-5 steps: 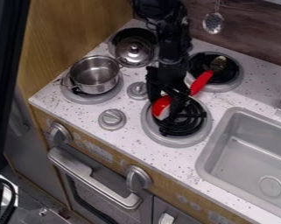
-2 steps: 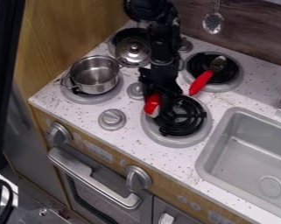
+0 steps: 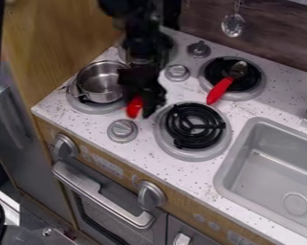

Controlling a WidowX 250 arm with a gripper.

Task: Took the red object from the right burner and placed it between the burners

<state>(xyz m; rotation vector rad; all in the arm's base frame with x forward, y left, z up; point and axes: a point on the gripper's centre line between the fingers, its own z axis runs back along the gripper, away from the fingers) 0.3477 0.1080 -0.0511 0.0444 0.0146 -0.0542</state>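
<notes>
My gripper (image 3: pixel 145 109) hangs over the counter between the two front burners, shut on the red object (image 3: pixel 135 106). Part of the red object shows at the left side of the black fingers; the rest is hidden behind them. The front right burner (image 3: pixel 195 125), a black coil in a grey ring, lies to the right of the gripper with nothing on it. The front left burner (image 3: pixel 88 108) is partly covered by a metal pot. Whether the red object touches the counter, I cannot tell.
The metal pot (image 3: pixel 99 85) stands close to the gripper's left. A red-handled spoon (image 3: pixel 220 91) lies across the back right burner (image 3: pixel 256 86). Grey knobs (image 3: pixel 122 130) rise from the counter. The sink (image 3: pixel 277 167) is at the right.
The gripper and the red object have moved left together, off the front right burner to the gap between the front burners. The coil and the knobs behind it are now uncovered.
</notes>
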